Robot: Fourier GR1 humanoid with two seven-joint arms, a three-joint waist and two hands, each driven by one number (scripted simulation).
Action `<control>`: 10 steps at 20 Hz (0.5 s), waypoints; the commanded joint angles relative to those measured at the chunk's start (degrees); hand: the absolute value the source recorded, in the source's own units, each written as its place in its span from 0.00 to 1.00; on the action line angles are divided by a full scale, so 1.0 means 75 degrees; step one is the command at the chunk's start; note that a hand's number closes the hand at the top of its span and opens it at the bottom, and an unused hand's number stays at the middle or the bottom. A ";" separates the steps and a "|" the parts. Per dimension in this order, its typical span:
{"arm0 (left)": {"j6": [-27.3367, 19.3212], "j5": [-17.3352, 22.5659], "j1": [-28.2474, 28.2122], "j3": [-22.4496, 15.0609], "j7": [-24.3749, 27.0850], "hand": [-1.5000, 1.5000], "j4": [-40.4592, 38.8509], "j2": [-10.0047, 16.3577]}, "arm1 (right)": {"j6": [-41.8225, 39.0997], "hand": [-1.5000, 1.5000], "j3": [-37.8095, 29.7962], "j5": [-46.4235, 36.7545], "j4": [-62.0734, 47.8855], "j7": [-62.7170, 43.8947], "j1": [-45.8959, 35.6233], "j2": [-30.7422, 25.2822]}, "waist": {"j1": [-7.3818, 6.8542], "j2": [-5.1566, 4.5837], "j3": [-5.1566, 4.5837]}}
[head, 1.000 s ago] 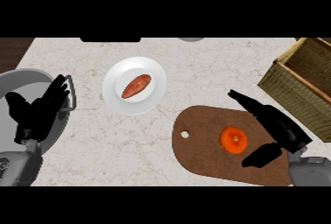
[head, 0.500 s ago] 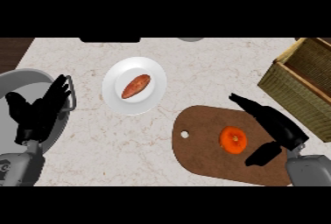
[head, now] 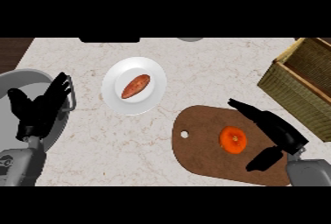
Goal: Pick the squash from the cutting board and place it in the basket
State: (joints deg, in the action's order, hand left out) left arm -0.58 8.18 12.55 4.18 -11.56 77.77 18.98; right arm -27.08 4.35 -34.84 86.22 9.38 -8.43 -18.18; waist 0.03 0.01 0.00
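Observation:
A round orange squash (head: pixel 233 139) lies on the brown cutting board (head: pixel 207 157) at the lower right. Just right of it is my right hand (head: pixel 279 130), open, with its fingers stretched over the board's far side and its thumb low near the board's front; it does not touch the squash. The woven basket (head: pixel 298 83) stands at the right edge, beyond the board. At the left edge, my left hand (head: pixel 40 109) rests open with its fingers up.
A white plate (head: pixel 113 92) holding an orange-brown sweet potato (head: pixel 135 86) sits left of centre. A grey round pan (head: pixel 22 83) lies at the far left under my left hand. Dark objects show at the counter's far edge.
My right hand has shifted slightly lower and closer to the squash. The left hand and the squash have not moved.

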 commanded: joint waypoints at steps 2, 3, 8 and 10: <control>-0.0069 -0.0306 0.0119 0.0032 -0.0129 0.50 0.0059 -0.0273 | 0.0094 0.00 0.0335 -0.0332 0.0688 -0.0121 0.0622 0.0399 | 0.0013 0.0004 -0.0001; 0.0195 -0.0014 -0.0481 0.0287 -0.0362 0.50 0.0726 -0.0007 | 0.0338 0.00 0.0216 -0.0509 0.0055 0.0404 0.0553 0.0221 | -0.0021 0.0005 0.0001; 0.0301 -0.0196 -0.0115 0.0504 -0.0035 0.50 0.0137 -0.0163 | 0.0446 0.00 0.0144 -0.0936 0.0265 0.0178 0.0586 0.0262 | 0.0001 0.0002 -0.0001; 0.0040 -0.0348 0.0246 0.0273 -0.0460 0.50 0.0243 -0.0296 | 0.1045 0.00 0.0579 -0.1459 -0.0205 0.0249 0.0792 0.0530 | 0.0005 0.0002 0.0001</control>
State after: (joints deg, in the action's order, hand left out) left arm 1.13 6.71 13.31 6.68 -12.79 77.99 18.05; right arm -22.59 6.47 -41.98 85.58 10.96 -5.01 -15.72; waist 0.02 0.01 -0.01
